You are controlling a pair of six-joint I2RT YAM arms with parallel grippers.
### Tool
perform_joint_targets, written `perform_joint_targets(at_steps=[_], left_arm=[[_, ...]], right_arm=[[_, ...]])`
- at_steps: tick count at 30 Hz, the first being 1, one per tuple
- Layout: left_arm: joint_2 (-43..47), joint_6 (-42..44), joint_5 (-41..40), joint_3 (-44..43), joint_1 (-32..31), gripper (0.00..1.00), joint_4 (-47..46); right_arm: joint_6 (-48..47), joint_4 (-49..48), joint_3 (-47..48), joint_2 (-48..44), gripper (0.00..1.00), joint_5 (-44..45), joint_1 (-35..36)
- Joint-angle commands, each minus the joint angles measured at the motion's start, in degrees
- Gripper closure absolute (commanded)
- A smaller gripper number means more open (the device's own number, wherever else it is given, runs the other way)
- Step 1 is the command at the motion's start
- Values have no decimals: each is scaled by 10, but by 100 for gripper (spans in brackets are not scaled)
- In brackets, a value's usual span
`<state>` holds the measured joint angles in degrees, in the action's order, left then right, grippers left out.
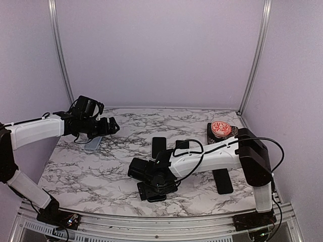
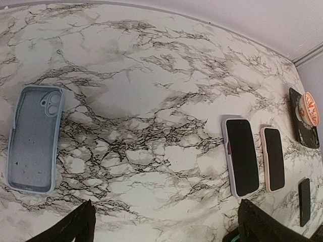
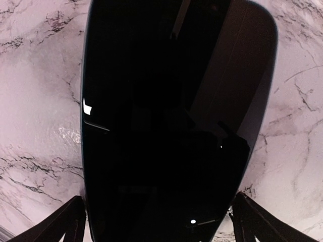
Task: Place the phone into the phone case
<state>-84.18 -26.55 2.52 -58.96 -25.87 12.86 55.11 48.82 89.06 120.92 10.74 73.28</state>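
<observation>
Near the middle of the desk's near edge, the right gripper hangs spread wide over a black phone lying screen-up, one finger off each long side, clasping nothing. To grip well, I judge it should descend squarely, close on the long edges and lift level, since the glass looks slick. A dark slab lies by the right edge; phone or case, I cannot tell. Mid-desk, a wider phone and a narrower phone sit side by side. At the left edge the left gripper, released and empty, hovers near a pale blue case, hollow side up. A black tray with a red-patterned bowl sits in the far right corner. Three phones, one case.
</observation>
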Motion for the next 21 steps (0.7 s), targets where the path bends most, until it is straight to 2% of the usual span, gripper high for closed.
perform_joint_targets(at_steps=[1, 11, 16, 18, 21], left_arm=[[21, 7, 4, -5, 0, 1, -8], [25, 9, -1, -5, 0, 1, -8], [29, 9, -1, -5, 0, 1, -8], [32, 10, -3, -3, 0, 1, -9], [30, 8, -10, 0, 0, 1, -8]], right_arm=[[-6, 20, 20, 33, 4, -16, -2], [-5, 59, 43, 54, 26, -5, 1], [-4, 53, 43, 46, 43, 4, 4], [-6, 39, 38, 35, 53, 13, 5], [-11, 1, 15, 9, 61, 24, 6]])
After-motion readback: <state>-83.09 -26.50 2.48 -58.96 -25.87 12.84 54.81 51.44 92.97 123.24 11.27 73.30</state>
